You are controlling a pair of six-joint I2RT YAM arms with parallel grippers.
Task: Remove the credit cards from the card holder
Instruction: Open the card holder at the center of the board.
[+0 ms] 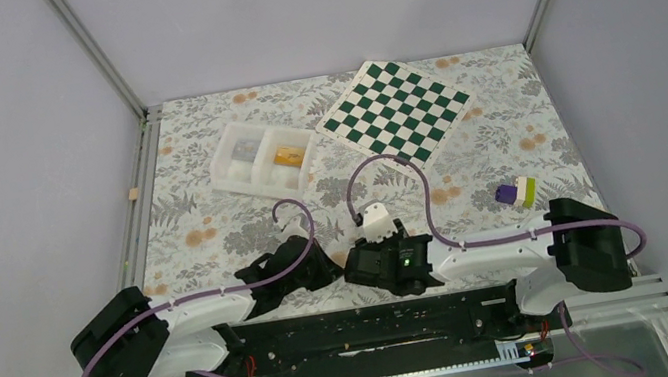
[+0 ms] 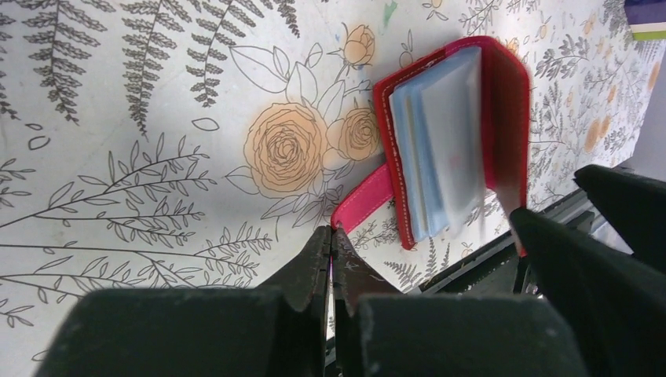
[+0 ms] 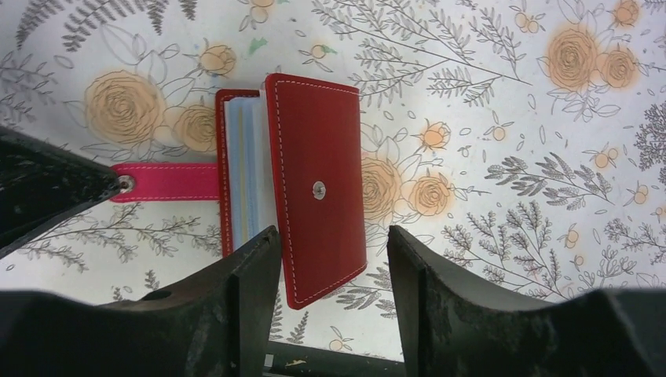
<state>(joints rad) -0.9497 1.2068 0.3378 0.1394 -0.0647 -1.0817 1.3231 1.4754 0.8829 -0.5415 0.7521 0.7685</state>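
Observation:
The card holder [image 3: 318, 188], a red folding wallet, lies on the flowered table with its snap cover raised off the pale blue sleeves [image 2: 432, 149]. A thin yellow edge [image 3: 244, 188] shows among the sleeves; I cannot tell if it is one of the credit cards. My left gripper [image 2: 331, 232] is shut on the end of the holder's pink-red tab [image 2: 365, 200]. The open right gripper [image 3: 334, 255] straddles the lower corner of the raised cover, its left finger [image 3: 255, 267] close against the cover's edge and the right one apart from it. An orange-yellow card [image 1: 287, 154] lies in the white tray.
The white two-compartment tray [image 1: 231, 169] stands at the back left, with a green and white chessboard [image 1: 394, 110] to its right. A purple, white and green block [image 1: 516, 191] lies at the right. The black rail [image 1: 362, 324] at the table's near edge runs just below both grippers.

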